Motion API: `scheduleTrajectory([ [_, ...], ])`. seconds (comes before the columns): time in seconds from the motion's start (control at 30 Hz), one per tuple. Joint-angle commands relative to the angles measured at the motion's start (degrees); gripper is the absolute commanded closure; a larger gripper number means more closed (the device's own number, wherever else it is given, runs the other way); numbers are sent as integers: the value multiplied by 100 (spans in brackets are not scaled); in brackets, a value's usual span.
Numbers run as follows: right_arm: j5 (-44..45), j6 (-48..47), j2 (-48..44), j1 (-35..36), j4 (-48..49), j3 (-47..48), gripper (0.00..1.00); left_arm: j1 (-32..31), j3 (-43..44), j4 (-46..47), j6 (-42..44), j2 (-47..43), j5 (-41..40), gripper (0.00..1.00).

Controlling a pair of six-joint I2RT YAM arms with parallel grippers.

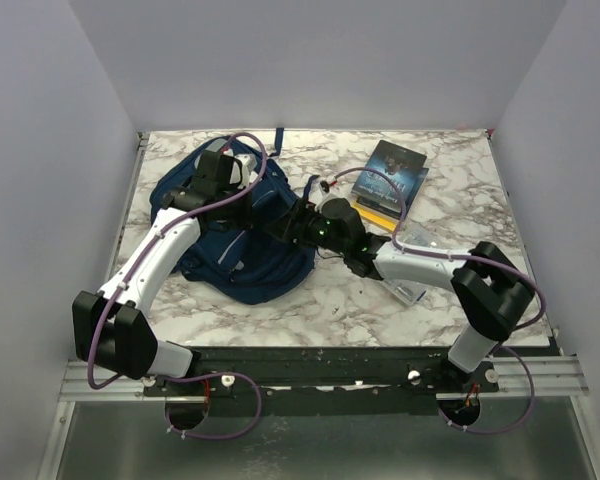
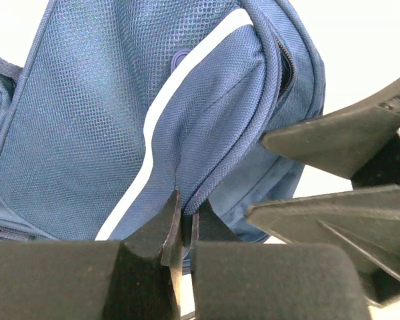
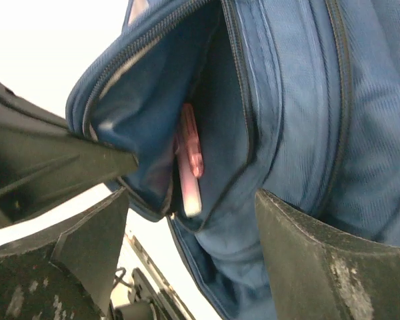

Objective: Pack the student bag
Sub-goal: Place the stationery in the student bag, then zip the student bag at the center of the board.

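Navy blue fabric backpack (image 1: 242,262), pale grey stripe (image 2: 153,127), pocket unzipped, slim pink object (image 3: 190,160) inside, left pincer (image 2: 183,227) pinching its fabric, right pincer (image 3: 190,200) wide.

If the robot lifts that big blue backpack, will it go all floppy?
Probably floppy: the navy blue fabric backpack lies slumped and creased, and the left gripper pinches just a thin fold of its cloth. It would likely sag from that spot. The open pocket might gape, so the pink pen-like thing could slip out.
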Motion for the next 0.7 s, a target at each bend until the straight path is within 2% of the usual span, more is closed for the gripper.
scheduleTrajectory([
  [0.0,-230,-93,-428,-34,-131,-587,16,33,52,253,-80,-29,98,100],
  [0.07,-382,-9,-470,-38,-93,-625,11,42,35,253,-74,-41,117,100],
  [0.27,-736,-40,-383,-81,-24,-450,11,41,133,253,-64,247,548,96],
  [0.37,-631,-191,-498,-50,-24,-601,12,55,169,262,-95,360,688,100],
  [0.43,-495,-276,-586,84,349,-918,12,92,196,253,-129,382,723,100],
  [0.53,-170,-528,-514,460,422,-1007,14,128,193,309,-179,297,621,100],
  [0.67,274,-672,-492,881,556,-1133,18,178,516,368,-583,614,762,100],
])
